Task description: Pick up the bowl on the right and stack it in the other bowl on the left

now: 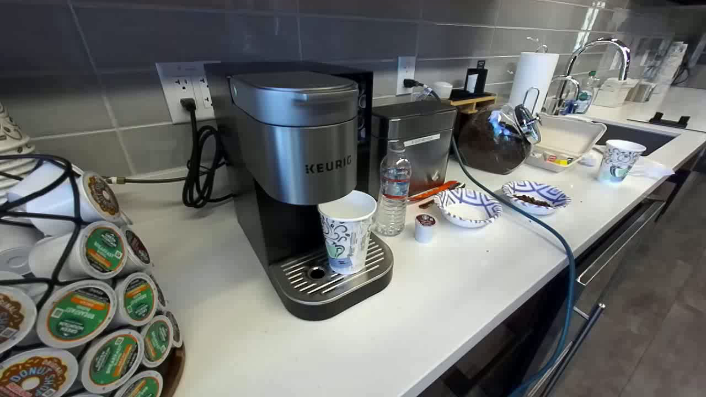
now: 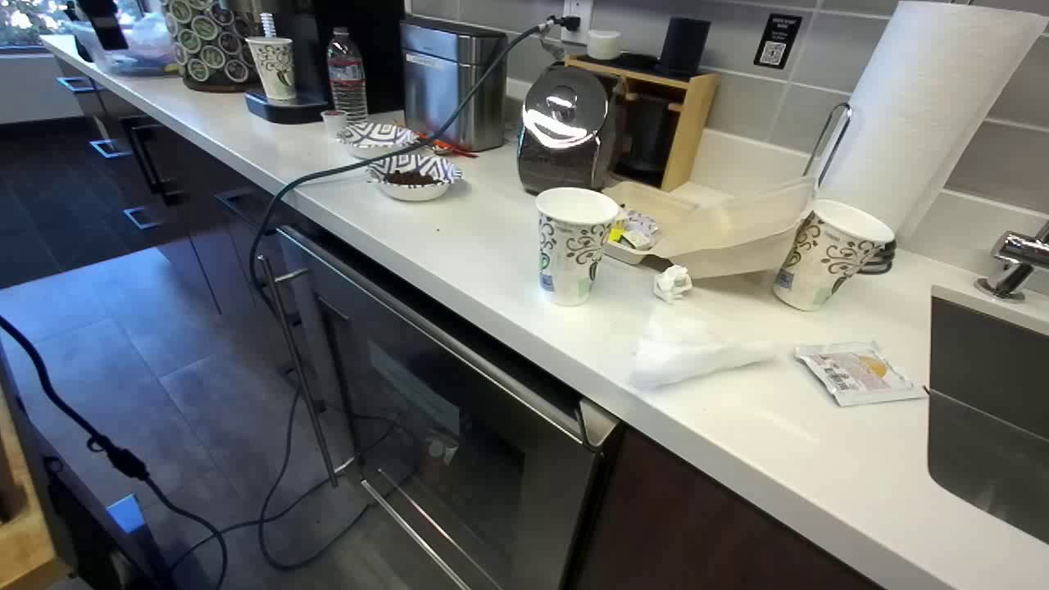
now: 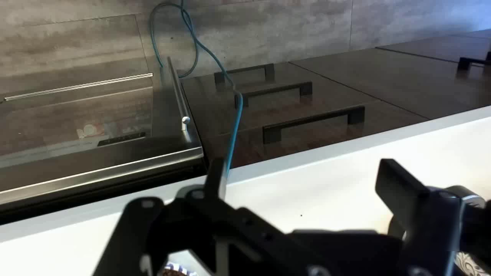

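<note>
Daylight glows in the window (image 2: 33, 18) at the corner of an exterior view, and a blue sheen spreads over the floor (image 2: 123, 328) below. The white counter (image 1: 452, 309) looks bright to me, the cabinet fronts (image 2: 705, 508) beneath it dim. Hard glare sits on the jar (image 2: 565, 115), and pale streaks shine on the wall tiles (image 1: 529, 22). Toward the edge, the paper towel roll (image 2: 910, 123) is drawn aslant. In the wrist view the gripper (image 3: 303, 174) is nearly black and softly blurred against washed-out counter.
</note>
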Robot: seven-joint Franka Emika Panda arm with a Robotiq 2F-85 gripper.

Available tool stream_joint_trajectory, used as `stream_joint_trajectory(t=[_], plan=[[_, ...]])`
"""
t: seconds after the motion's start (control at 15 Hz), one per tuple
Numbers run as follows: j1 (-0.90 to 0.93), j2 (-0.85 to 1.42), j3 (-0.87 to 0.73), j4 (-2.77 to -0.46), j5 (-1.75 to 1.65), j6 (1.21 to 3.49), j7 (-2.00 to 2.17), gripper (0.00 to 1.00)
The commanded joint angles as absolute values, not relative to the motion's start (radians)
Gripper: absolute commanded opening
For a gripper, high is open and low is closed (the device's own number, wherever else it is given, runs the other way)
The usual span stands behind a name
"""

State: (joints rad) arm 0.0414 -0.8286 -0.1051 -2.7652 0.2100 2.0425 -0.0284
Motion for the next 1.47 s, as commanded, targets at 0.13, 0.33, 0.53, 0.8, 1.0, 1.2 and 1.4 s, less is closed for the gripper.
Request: stream_joint_trajectory(t=[0.13,0.33,0.53,0.8,1.0,1.2,1.4], plan=[[0.028,-0.819,-0.093,-2.789,0.22,2.037,-0.037,1.0],[0.028,-0.815,-0.093,-2.789,0.22,2.037,-0.037,1.0],[0.028,-0.815,-0.093,-2.789,0.22,2.037,-0.037,1.0],[0.028,-0.815,-0.093,-2.789,0.22,2.037,-0.037,1.0],[0.001,-0.788,-0.079,-2.787,0.23,2.183,0.007,1.0],[-0.038,-0.734,-0.116,-2.774,0.225,2.386,0.007,1.0],[-0.058,-0.621,-0.176,-2.766,0.251,2.585,0.003,1.0]])
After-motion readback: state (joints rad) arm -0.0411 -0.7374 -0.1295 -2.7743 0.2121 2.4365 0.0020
